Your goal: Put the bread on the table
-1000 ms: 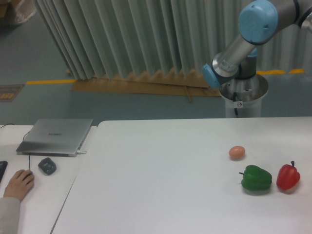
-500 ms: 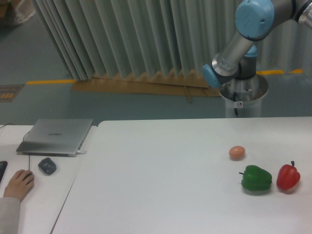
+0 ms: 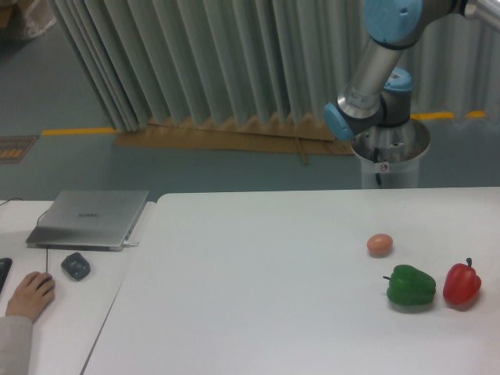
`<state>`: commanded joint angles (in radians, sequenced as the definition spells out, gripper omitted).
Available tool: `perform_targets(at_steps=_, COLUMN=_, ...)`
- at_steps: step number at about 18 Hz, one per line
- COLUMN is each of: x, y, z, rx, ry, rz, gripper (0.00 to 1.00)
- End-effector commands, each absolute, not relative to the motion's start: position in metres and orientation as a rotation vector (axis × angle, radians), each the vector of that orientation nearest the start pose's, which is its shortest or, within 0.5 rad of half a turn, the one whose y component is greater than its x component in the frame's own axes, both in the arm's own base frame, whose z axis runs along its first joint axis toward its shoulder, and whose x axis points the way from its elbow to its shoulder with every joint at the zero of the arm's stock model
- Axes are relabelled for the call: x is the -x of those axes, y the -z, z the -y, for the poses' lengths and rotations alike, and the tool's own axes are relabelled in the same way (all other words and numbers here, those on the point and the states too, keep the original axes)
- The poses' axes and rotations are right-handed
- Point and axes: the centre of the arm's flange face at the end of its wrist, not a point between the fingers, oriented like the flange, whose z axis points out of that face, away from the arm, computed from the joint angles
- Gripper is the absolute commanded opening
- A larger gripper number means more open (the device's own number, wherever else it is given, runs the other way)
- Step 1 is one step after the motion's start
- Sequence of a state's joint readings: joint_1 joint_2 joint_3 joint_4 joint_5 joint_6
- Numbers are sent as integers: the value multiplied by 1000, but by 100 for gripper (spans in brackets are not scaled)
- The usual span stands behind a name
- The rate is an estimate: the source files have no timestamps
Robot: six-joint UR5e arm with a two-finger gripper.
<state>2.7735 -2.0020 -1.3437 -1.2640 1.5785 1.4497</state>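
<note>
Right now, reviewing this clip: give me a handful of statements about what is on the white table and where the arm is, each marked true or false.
1. A brown egg lies on the table. True.
2. The green pepper sits to the right of the red pepper in the picture. False: it is to the left.
3. The bread is on the table. False: no bread is in view.
4. The gripper is out of frame; only arm joints show. True.
5. The laptop is open. False: its lid is closed.
</note>
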Motion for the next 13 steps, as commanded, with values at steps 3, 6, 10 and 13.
perform_targets(at_steps=3, x=555, y=-387, z=-386, rx=3099, ry=-145, rz=-331, gripper=31)
perform_targets(at_steps=6, x=525, y=-392, z=-415, rx=3097, ry=-146, rz=-269, gripper=31)
perform_targets(at_steps=10, x=486, y=-395, z=-459, rx=3088, ry=-146, rz=-182, gripper=32)
perform_targets(at_steps=13, x=464, y=-394, z=-483, rx=3088, ry=-150, rz=-118, gripper=32)
